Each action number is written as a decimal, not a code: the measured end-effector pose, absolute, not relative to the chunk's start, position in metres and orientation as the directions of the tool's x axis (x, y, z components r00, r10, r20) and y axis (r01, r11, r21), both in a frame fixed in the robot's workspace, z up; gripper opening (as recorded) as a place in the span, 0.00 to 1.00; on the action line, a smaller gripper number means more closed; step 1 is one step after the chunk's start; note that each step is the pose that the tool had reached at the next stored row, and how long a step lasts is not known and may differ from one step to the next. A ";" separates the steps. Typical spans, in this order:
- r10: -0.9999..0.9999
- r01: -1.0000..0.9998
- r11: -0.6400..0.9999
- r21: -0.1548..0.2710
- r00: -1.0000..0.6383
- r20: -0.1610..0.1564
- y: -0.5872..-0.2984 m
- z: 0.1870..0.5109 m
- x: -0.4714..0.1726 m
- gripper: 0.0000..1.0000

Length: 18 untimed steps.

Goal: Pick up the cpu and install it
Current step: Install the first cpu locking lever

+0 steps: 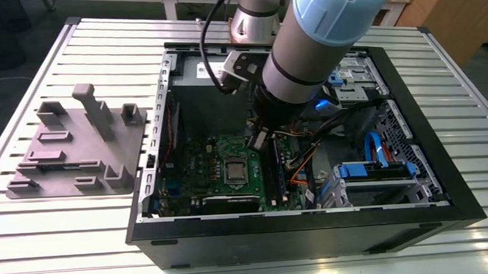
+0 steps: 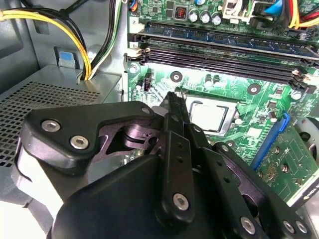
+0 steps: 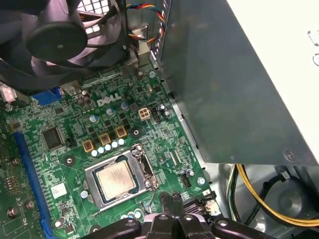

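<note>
The cpu [image 3: 116, 180] lay flat in its socket [image 3: 118, 179] near the middle of the green motherboard [image 3: 60, 149], its silvery top exposed and framed by the metal retention bracket. In the exterior view the cpu [image 1: 235, 169] sat inside the open computer case [image 1: 231, 247], which rested on the slatted table [image 1: 69, 240]. The arm [image 1: 314, 43] reached down into the case, well apart from the grey plastic plate [image 1: 74, 149] at the exterior view's left.

The gripper [image 2: 172, 99] hovered just above the board, beside the socket's edge and short of the chip. Its fingertips [image 2: 174, 107] were pressed together into one narrow point, and nothing was pinched between them; in the first wrist view the gripper [image 3: 171, 199] likewise appeared empty.

Judged from these views, the chip was already seated, so the step in hand concerned the socket. Good practice would call for a vertical, gentle approach, keeping the tip clear of the memory slots [image 2: 219, 55] and the yellow cables [image 2: 75, 35], and avoiding sideways force on the chip.
</note>
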State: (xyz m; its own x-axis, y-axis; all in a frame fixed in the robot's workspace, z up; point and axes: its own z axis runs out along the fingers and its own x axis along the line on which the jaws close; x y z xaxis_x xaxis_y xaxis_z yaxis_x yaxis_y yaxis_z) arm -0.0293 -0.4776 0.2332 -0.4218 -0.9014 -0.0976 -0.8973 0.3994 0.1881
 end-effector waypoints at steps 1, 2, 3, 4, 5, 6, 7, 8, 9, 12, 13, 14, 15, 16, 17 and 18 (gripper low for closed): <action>-0.902 -0.898 0.399 0.186 -0.421 -0.098 -0.478 0.233 -0.030 0.10; -0.902 -0.899 0.398 0.185 -0.420 -0.099 -0.478 0.233 -0.030 0.10; -0.902 -0.899 0.397 0.184 -0.419 -0.099 -0.478 0.233 -0.030 0.10; -0.902 -0.899 0.397 0.184 -0.419 -0.099 -0.478 0.233 -0.030 0.10; -0.903 -0.899 0.397 0.184 -0.419 -0.099 -0.478 0.233 -0.030 0.10; -0.903 -0.899 0.397 0.184 -0.419 -0.099 -0.478 0.233 -0.030 0.10; -0.903 -0.899 0.397 0.184 -0.419 -0.099 -0.478 0.233 -0.030 0.10; -0.903 -0.899 0.397 0.184 -0.419 -0.099 -0.478 0.233 -0.030 0.10; -0.903 -0.899 0.397 0.184 -0.418 -0.099 -0.478 0.233 -0.030 0.10; -0.903 -0.900 0.396 0.184 -0.418 -0.099 -0.478 0.233 -0.030 0.10; -0.903 -0.900 0.396 0.184 -0.418 -0.099 -0.478 0.233 -0.030 0.10; -0.903 -0.900 0.396 0.184 -0.418 -0.099 -0.478 0.233 -0.030 0.10; -0.903 -0.900 0.396 0.184 -0.418 -0.099 -0.478 0.233 -0.030 0.10; -0.904 -0.900 0.394 0.184 -0.416 -0.099 -0.478 0.233 -0.030 0.10; -0.907 -0.903 0.389 0.184 -0.410 -0.099 -0.478 0.233 -0.030 0.10; -0.911 -0.907 0.379 0.184 -0.400 -0.099 -0.478 0.233 -0.030 0.10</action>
